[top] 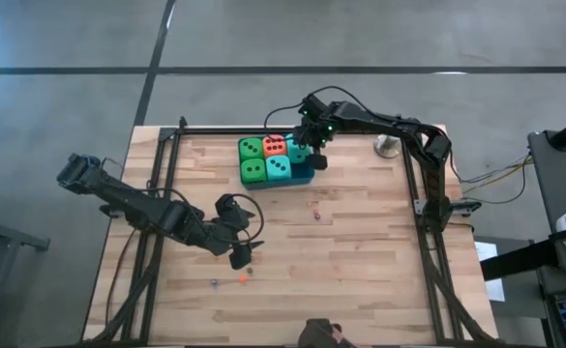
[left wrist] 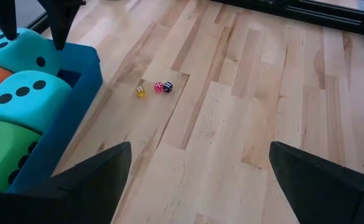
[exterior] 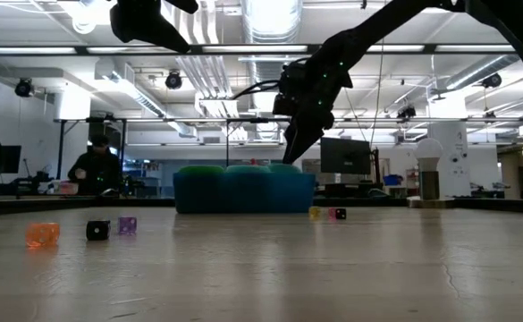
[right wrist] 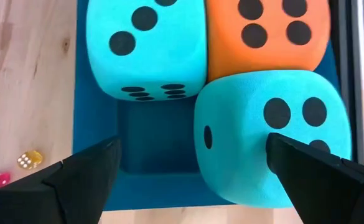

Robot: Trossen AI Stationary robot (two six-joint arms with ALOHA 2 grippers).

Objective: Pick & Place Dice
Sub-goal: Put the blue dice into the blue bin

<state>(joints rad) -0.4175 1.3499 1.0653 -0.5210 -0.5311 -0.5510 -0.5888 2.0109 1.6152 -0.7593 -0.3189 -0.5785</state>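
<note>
i see five soft rounded dice (top: 264, 158) in blue tray (top: 304, 178) beneath spread right jaws (top: 308, 152); left jaws (top: 241, 253) spread too, over plank worktop (top: 360, 242).

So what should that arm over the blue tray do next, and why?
Probably lift straight up and pull away. The right gripper hangs open over the blue tray, holding nothing, and all five dice already sit inside. The left gripper waits open over the table.

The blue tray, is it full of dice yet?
Almost. Five dice sit in the blue tray, but one corner pocket beside the teal die shows bare floor.
</note>
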